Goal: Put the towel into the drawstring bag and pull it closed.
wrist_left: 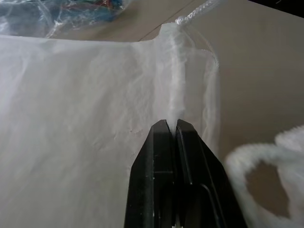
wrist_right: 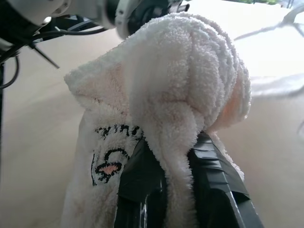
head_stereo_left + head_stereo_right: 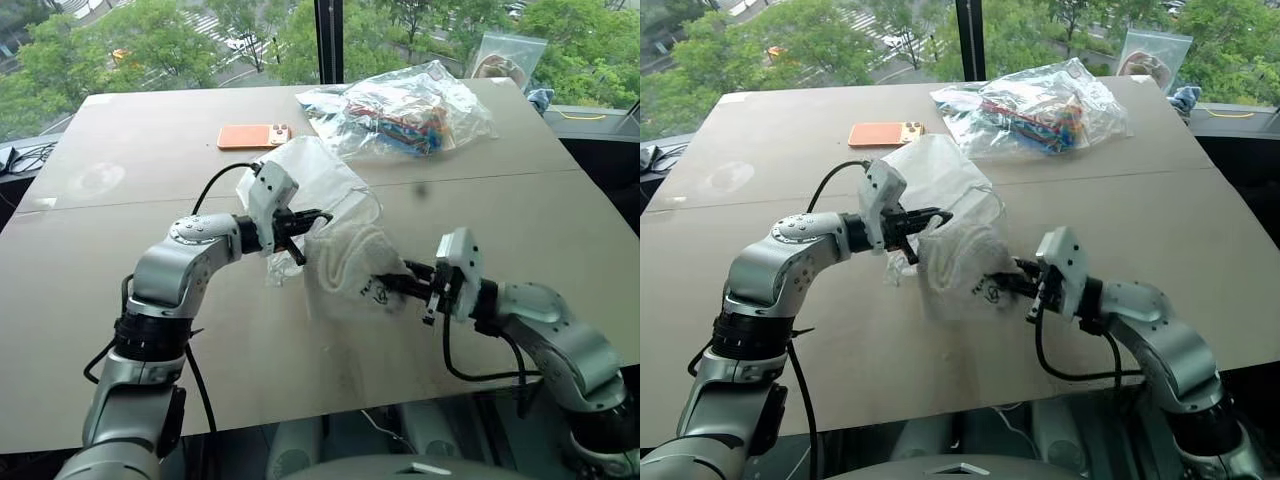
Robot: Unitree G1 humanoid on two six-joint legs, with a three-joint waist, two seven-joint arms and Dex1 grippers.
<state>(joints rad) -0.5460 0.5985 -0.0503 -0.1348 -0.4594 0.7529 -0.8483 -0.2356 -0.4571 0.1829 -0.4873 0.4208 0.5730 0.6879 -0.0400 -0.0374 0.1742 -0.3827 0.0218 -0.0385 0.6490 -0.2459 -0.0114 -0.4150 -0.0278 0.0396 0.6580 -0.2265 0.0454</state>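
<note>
— Over the middle of the table (image 3: 120, 300), what of the task's things?
— Towel held up clear of the board, bag only by its mouth edge. Drawstring bag (image 3: 320, 185) lying back on the table, near edge lifted by the left gripper (image 3: 312, 216), black fingers (image 1: 164, 156) pressed together on the gathered edge by the cord (image 1: 192, 13); long axis running from that pinch back and up toward the window, mouth facing the right arm.
— And the towel (image 3: 350, 265)?
— Draped over the right gripper (image 3: 405, 285), jaws nipping a fold of it; hangs lengthwise downward, just against the bag's lower edge.
— Anything told by the wrist cameras alone?
— Left wrist: the thin translucent weave, the hem seam between the fingertips. Right wrist: looped pile, a small dark printed face with a pink spot. From the head: orange phone (image 3: 254, 135) and clear bag of colourful items (image 3: 400, 112) lying well behind
</note>
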